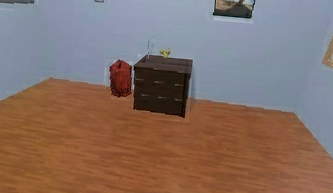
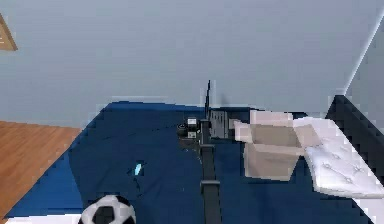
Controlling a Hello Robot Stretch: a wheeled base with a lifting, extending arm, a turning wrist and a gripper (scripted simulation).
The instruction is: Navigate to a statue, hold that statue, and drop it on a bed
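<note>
Bed [image 2: 150, 140]: broad, flat, smooth navy cover, far right side cut off. Dark wood dresser [image 1: 162, 84], boxy, w/ drawers. White quilted pillow [image 2: 335, 165] on bed, open cardboard box [image 2: 270, 150] touching it. Soccer ball [image 2: 108, 212] cut by bottom edge. Gripper [image 2: 185, 131] over bed; jaw state, & whether it holds statue, can't be told. Yellowish blob [image 1: 165, 52] atop dresser, too small to name.

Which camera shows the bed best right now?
The arm side view: the bed spreads across it, blue cover, box and pillow on top. The forward view catches a blue sliver at its bottom edge.
</note>
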